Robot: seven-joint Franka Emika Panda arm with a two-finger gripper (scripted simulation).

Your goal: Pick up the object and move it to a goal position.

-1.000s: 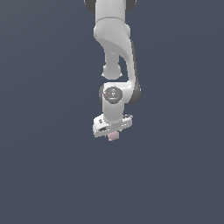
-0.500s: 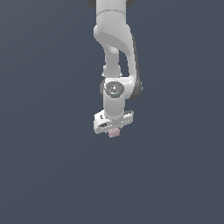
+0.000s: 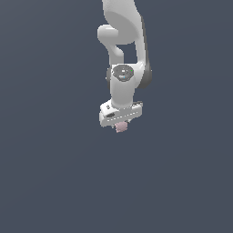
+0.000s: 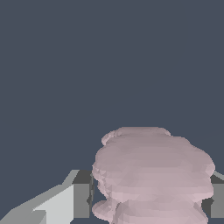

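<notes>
1. While the arm point(image 3: 122, 41) is hanging over the plain dark ground, the block point(image 3: 121, 127) is sitting right under the white gripper point(image 3: 120, 124), tucked between its fingers and poking out just below them.
2. Seen from the wrist, the block point(image 4: 151, 175) is bulging out as a pale pink lump with ridged, uneven sides, and a finger point(image 4: 65, 199) is pressing close on one flank while a sliver of the other is showing at the far side.
3. I'm reading the claw as clenched on the block, not released.
4. Small as it is, it's probably weighing very little; being lumpy, it could be twisting if squeezed on a bulge.
5. Gripping across its broadest middle is looking safest.
6. No goal marker is showing anywhere.
</notes>
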